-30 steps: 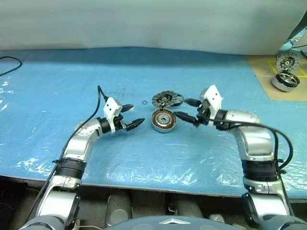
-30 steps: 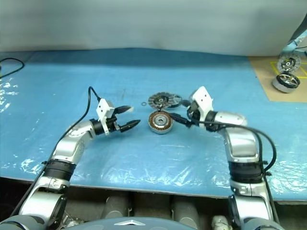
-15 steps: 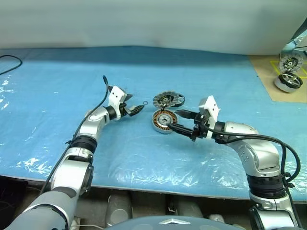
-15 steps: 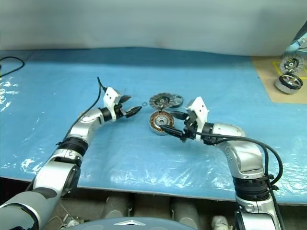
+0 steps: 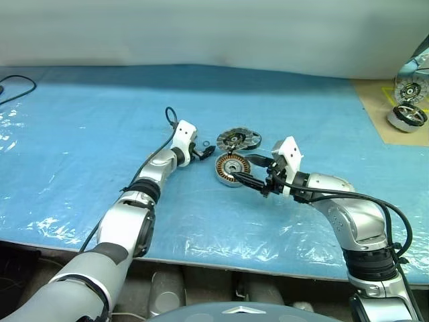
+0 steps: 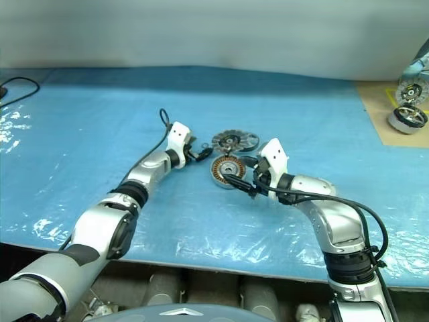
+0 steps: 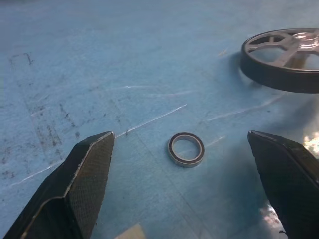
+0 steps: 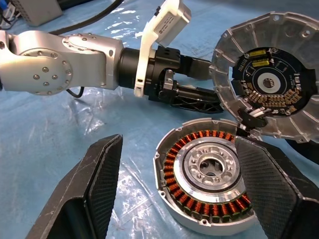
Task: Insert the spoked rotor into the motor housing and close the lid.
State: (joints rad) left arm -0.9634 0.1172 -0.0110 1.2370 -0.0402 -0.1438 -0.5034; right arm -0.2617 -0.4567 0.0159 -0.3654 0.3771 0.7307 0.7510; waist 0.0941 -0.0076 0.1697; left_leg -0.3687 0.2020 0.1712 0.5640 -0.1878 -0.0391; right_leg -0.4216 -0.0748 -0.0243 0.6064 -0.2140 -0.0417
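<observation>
Centrally, left gripper (image 5: 204, 151): fingers wide apart, nothing held, a small dark-rimmed ring (image 7: 186, 149) lying flat on the blue sheet (image 5: 80, 134) between the two fingertips, touching neither. Right gripper (image 5: 243, 170), just right of frame centre: fingers part open, one reaching in over the motor housing (image 5: 230, 168) toward the hub, the other outside its wall, gripping nothing; whether a fingertip touches the can's wall cannot be told. Motor housing: short silver can, copper windings ringing a central hub, open side up, at mid-frame. Finned round silver cover (image 8: 269, 74) with a dark circuit board: propped on edge just behind the housing, tilted, its lower rim at the housing's rim. Spoked rotor (image 7: 286, 57): dark-rimmed wheel resting on the sheet near the ring, beyond the left fingers. Brown board (image 5: 395, 114), upper right corner: one similar motor on it, its finned lid propped open, well apart from the rest.
</observation>
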